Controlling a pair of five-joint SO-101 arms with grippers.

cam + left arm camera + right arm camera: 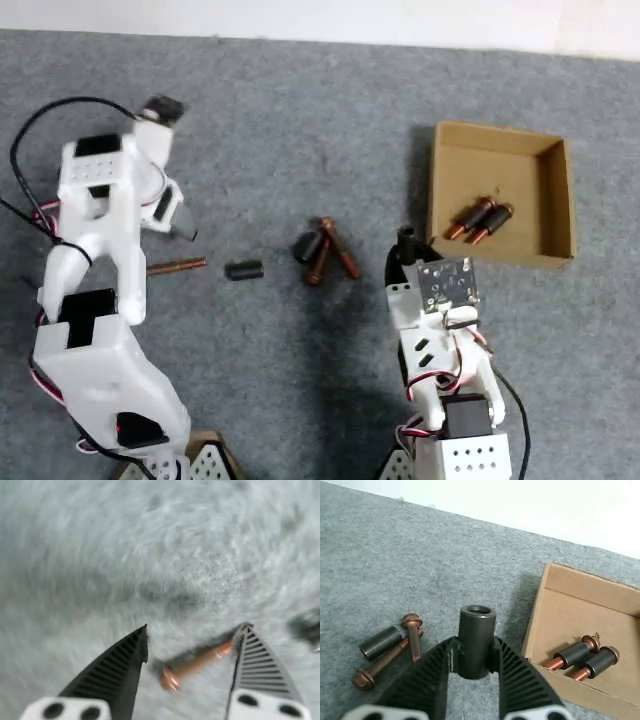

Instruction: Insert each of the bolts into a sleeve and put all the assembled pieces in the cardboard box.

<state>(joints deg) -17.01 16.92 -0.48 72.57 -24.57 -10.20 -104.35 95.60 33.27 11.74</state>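
grey carpet (300,120); right pincer (473,646) clamps a sleeve (477,625) upright, bore pointing up; left pincer (195,626) wide.

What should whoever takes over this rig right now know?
Left gripper: open, over a lone bolt.
Right gripper: shut on an upright sleeve, near the cardboard box.
Done: two assembled pieces in the box.
To do: sleeve and box three bolts. Two bolts and a second sleeve lie mid-table, a third sleeve nearer the lone bolt.
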